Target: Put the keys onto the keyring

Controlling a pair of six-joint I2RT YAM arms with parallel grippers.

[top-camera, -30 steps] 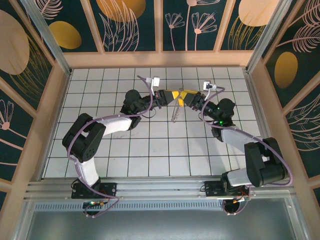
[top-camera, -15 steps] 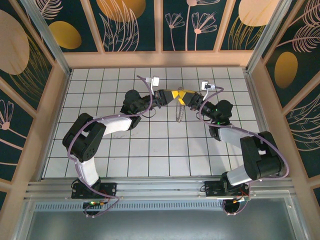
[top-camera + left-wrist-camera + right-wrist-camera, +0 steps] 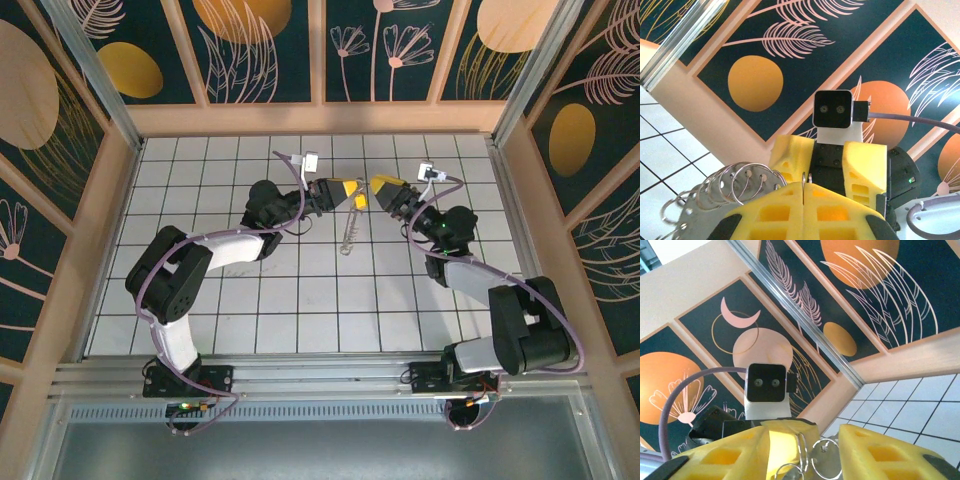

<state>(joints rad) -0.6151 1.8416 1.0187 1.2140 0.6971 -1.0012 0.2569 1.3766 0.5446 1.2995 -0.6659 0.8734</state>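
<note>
Because the left gripper [image 3: 343, 189] is pinched fully shut on just a thin metal edge of the keyring [image 3: 348, 232], the hold looks slim. In its wrist view only 2 narrow wire edges poke up between the yellow pads [image 3: 775, 212]. The rest of the silvery loop, with its cluster of small rings [image 3: 735, 182], hangs off to one side and trails toward the tiled worktop [image 3: 300, 300]; whether it touches the tiles cannot be told. Any sideways push could make the ring swivel in that grip or slide out and drop.

Just beside the left fingertips, a small yellow-headed piece that is probably the key [image 3: 359, 203] sits at the top of the dangling loop. Whether it is already threaded or merely resting against the ring cannot be told; if it is loose, a jolt could shake it off.

Further right, the right gripper [image 3: 383, 186] stands apart from the ring, its jaws parted and nothing visibly clamped between them. Its approach is the main risk. The 2 grippers face each other closely, so a slightly off-line advance could bump the yellow pads together or knock the loop askew. It could also close on the small rings instead of the key. With the loop hanging edge-on, its opening looks hard to find, so a misjudged thread seems likely.
</note>
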